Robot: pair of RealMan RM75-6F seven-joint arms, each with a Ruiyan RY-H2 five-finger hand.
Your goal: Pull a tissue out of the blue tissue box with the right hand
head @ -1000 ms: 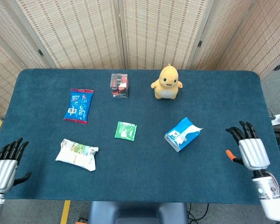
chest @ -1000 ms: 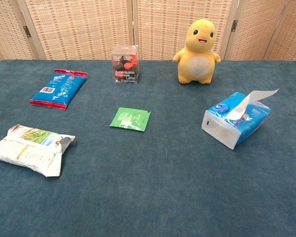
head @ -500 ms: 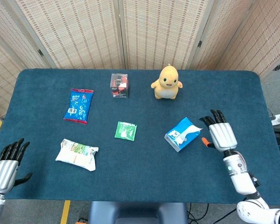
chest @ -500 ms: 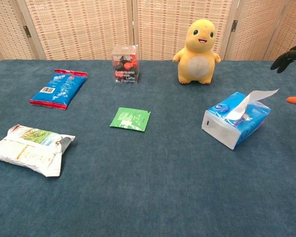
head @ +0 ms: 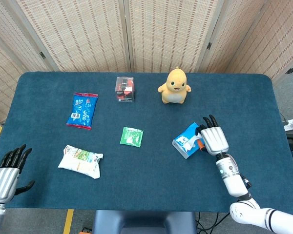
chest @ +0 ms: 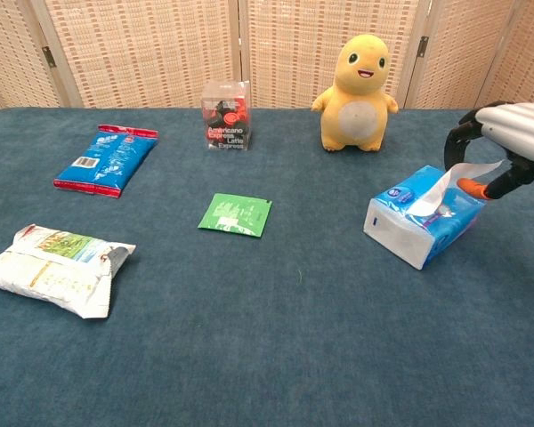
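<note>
The blue tissue box (head: 187,141) lies tilted on the table right of centre, also seen in the chest view (chest: 420,221). A white tissue (chest: 464,173) sticks up from its slot. My right hand (head: 214,138) hovers over the box's right end, shown from the side in the chest view (chest: 513,135). Its fingers (chest: 453,141) arch over the tissue and the orange-tipped thumb (chest: 472,187) sits just under it; they stay apart, with no grip visible. My left hand (head: 6,175) hovers open at the table's near left corner.
On the blue table (head: 146,185) there are a yellow plush toy (head: 174,87), a clear coffee box (head: 125,89), a blue snack bag (head: 82,110), a green sachet (head: 131,136) and a white snack bag (head: 81,161). Woven screens stand behind.
My right hand has swept from the table's right edge leftwards to the tissue box and now curls over the protruding tissue. The left hand has stayed put.
</note>
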